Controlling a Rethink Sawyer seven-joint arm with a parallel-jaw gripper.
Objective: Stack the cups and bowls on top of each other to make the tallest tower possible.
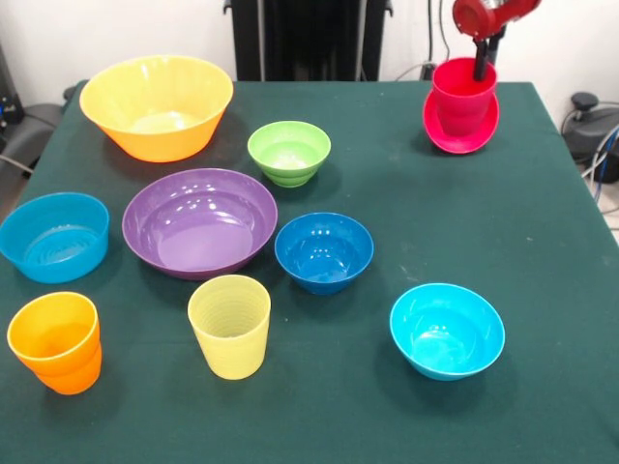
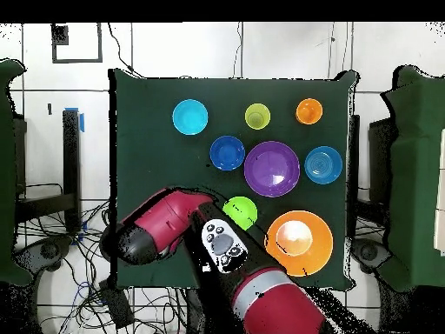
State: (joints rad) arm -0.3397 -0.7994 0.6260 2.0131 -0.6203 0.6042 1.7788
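The gripper (image 1: 481, 60) reaches into the red cup (image 1: 462, 94), just above the red bowl (image 1: 460, 124); its grip cannot be told. Judged next: lift the red cup away from the bowl.

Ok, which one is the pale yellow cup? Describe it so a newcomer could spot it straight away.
In the front view, start at the wide purple bowl in the middle of the green table. Directly nearer the camera stands the pale yellow cup, between the orange cup and the cyan bowl. Fine ribs ring its walls; it is taller and narrower than the bowls.
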